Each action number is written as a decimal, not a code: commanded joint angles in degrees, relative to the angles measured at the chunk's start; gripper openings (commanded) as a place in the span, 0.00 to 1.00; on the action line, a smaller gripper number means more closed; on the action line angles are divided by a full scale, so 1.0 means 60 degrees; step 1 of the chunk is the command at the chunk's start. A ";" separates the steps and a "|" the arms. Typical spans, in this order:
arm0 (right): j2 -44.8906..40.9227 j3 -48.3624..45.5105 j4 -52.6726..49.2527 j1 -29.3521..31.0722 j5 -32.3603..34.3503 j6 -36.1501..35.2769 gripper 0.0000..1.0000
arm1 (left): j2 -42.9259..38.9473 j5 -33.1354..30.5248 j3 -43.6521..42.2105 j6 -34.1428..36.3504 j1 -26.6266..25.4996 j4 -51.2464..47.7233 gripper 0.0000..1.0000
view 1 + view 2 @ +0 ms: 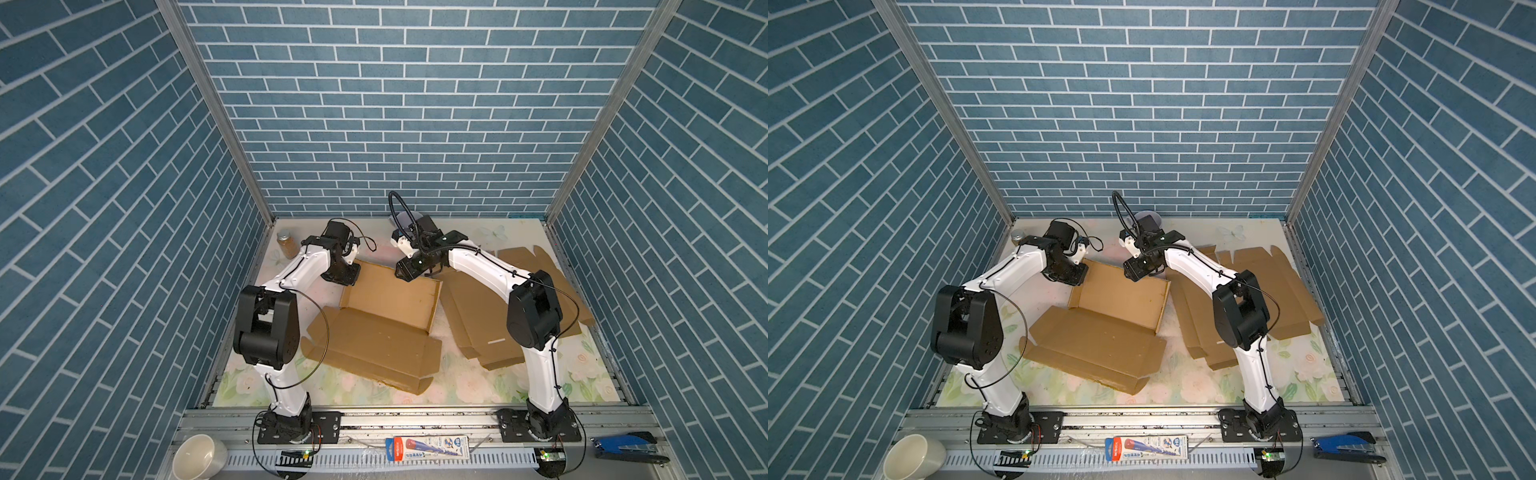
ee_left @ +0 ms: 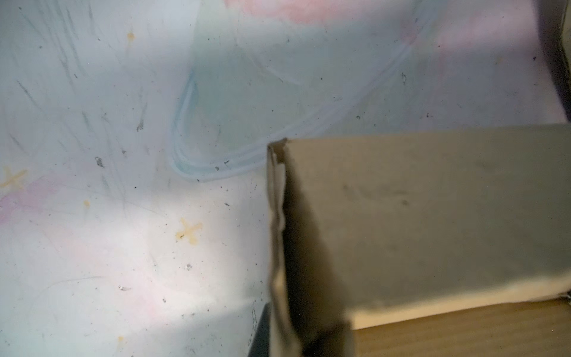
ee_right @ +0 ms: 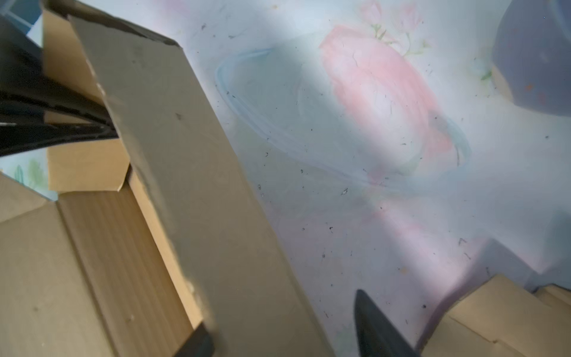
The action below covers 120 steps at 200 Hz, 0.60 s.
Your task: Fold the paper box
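Counter (image 1: 469,390): paper box (image 1: 386,303) at centre, tray part to the back, flat lid panel spread toward the front. Overlapping flat blanks (image 1: 478,332) lie just right of it, passing under the right arm toward the back right. Jar (image 1: 286,243) in the back left corner. Bowl (image 3: 534,61) behind the box, near the rear wall.

Left pincer (image 1: 348,276) sits at the box's back left corner, clamped on the wall there. Right pincer (image 1: 402,275) straddles the box's back wall, one jaw inside, one outside.

Front ledge (image 1: 365,461), before the counter: cup (image 1: 199,457) left, packet (image 1: 428,449) centre, hand tool (image 1: 627,446) right.
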 commanded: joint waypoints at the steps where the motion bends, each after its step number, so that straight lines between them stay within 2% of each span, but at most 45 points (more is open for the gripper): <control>1: 0.0359 0.0424 0.0148 0.0041 0.0092 -0.0241 0.48 | 0.0214 0.0311 0.0443 -0.0015 -0.0005 -0.0410 0.05; 16: 0.0471 0.0202 0.0476 0.0042 0.0059 -0.0110 0.37 | 0.0399 0.0377 0.0638 -0.0082 -0.0020 -0.0551 0.09; 25: 0.0512 -0.0016 0.0747 0.0041 0.0015 0.0031 0.34 | 0.0494 0.0416 0.0720 -0.0102 -0.0017 -0.0611 0.11; 88: 0.1092 -0.0461 0.1173 -0.0051 -0.0094 0.0735 0.30 | 0.0148 0.1055 0.1301 -0.0212 -0.0013 -0.0826 0.36; 120: 0.1383 -0.0394 0.1081 -0.0212 -0.0209 0.1447 0.28 | -0.0344 0.1322 0.1625 -0.0328 -0.0006 -0.0862 0.43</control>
